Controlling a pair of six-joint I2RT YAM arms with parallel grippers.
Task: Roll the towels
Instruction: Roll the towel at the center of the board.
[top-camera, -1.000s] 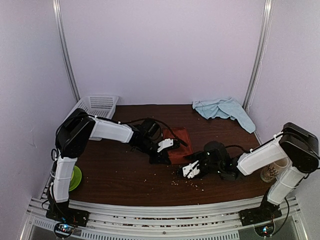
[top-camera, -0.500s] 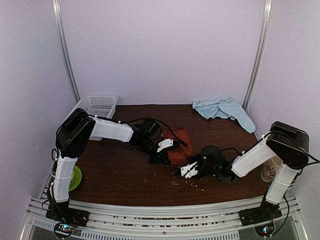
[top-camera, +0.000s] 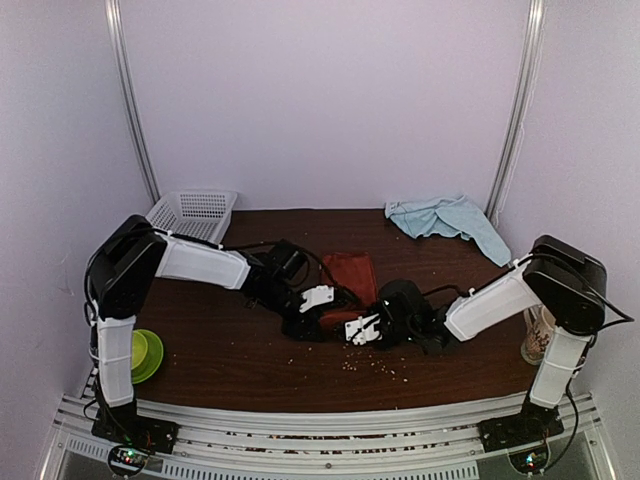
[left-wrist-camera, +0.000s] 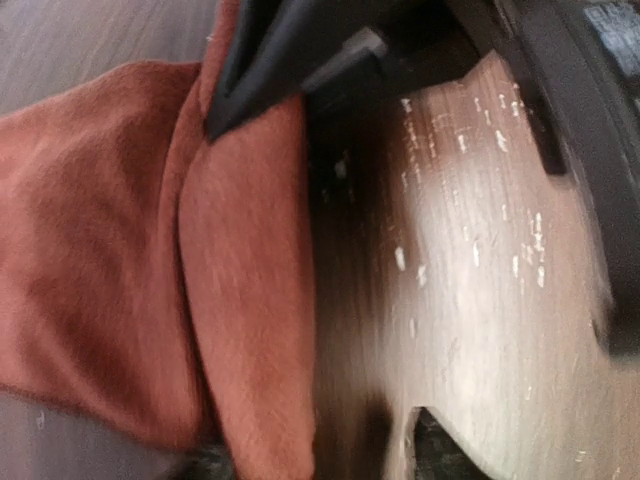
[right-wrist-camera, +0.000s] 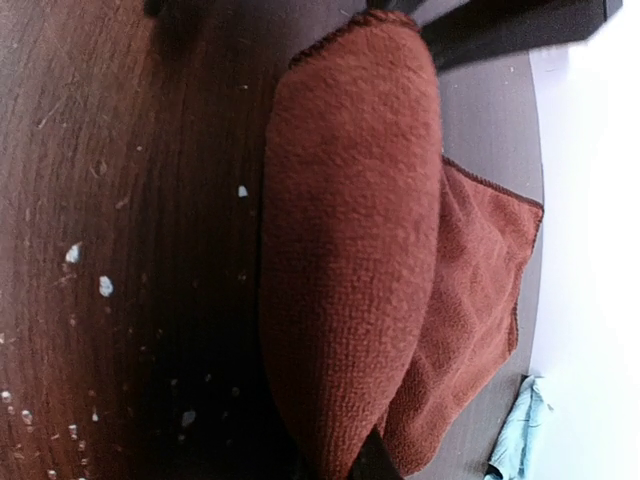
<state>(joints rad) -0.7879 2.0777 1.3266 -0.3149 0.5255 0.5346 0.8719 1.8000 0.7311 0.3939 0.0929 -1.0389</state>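
Both arms reach low to the centre of the tabletop (top-camera: 225, 350), the left from 9 o'clock and the right from 3 o'clock.

Left gripper (top-camera: 318, 303): fingers apart, one tip on the cloth edge.

Right gripper (top-camera: 360, 328): against the roll. The cloth is clamped between the fingers.

Rust-red towel (top-camera: 352, 272): at centre. The rolled near end lies 9–3 and the flat tail points to 12.

Light-blue towel (top-camera: 445, 216): crumpled at 1 o'clock.
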